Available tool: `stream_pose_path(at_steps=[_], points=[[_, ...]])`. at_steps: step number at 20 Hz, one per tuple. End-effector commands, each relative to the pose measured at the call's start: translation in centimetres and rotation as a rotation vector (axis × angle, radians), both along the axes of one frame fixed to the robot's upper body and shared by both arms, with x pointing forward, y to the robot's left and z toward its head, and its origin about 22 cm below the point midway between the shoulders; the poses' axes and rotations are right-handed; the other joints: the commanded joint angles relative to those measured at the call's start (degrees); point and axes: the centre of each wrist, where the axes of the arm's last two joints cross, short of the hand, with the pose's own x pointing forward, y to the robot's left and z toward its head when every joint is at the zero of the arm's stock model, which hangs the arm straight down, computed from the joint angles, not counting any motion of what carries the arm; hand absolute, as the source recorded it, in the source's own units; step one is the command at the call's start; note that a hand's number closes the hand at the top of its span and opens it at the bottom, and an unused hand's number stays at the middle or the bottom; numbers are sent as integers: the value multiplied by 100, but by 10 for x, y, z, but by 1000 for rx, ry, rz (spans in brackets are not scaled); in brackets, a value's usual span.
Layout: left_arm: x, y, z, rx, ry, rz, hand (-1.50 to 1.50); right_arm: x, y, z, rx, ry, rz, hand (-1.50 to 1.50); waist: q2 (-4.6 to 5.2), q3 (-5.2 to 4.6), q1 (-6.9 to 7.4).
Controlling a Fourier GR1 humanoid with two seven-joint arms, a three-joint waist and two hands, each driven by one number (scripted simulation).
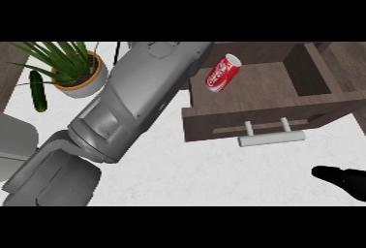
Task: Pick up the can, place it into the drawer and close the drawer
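A red can (pixel 223 73) lies tilted on the floor of the open dark wooden drawer (pixel 214 121), near its back left corner. The drawer's white bar handle (pixel 271 138) faces me on its front panel. My left forearm (pixel 136 101) runs as a large grey mass from the lower left up to the picture's top, just left of the drawer and the can. Its hand is hidden past the top edge. My right hand (pixel 342 180) shows at the lower right edge, fingers pointing left, open and holding nothing, below and to the right of the handle.
A potted green plant (pixel 77 72) stands at the back left, with a dark green cucumber (pixel 38 91) lying beside it. White counter top (pixel 207 169) spreads in front of the drawer. The drawer's side wall (pixel 314 68) rises at the right.
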Motion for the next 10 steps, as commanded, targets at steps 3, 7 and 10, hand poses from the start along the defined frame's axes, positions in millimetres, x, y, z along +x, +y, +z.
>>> stream_pose_path(at_steps=[3, 7, 10], points=[[1, 2, 0, -71, 1, -7, -150, 17, 11, -1, -222, -16, -2, -150, 23, -3, 83], [2, 1, 6, -87, 16, -17, -150, 33, 19, -14, -365, -51, -48, -150, 4, -3, 249], [-3, -7, 21, -76, -8, -23, -150, 47, 39, -19, -446, -33, -35, -150, -37, -5, 264]])
